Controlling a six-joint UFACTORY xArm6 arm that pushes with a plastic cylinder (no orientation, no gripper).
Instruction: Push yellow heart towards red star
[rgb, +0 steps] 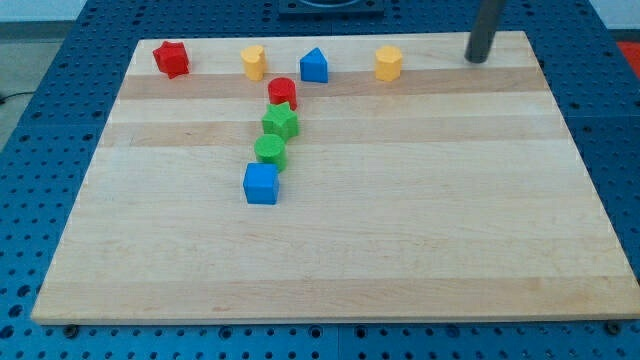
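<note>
**Blocks at the top of the board, my tip in the corner**

A big light wooden board (340, 250) lies on a blue table with rows of little holes (30, 120). My tip (477, 59) is the bottom end of a dark straight rod, and it sits at the upper right of the frame, on the board's far edge. There are no jaws here to be open or closed (the rod just ends in a plain tip), and it touches no block.

The small yellow heart block (254, 62) is near the top of the frame, left of the middle. The small red star block (171, 58) is at the upper left, apart from the heart, with bare wood between them.

Right of the heart stands a blue block with a pointed top (314, 65), and further right a yellow six-sided block (389, 62), the block nearest my tip.

Below these, a line of blocks runs down: a red round-looking block (282, 92), then a green star block (281, 122) touching it, then a green round-looking block (270, 150), then a blue cube (261, 184).
</note>
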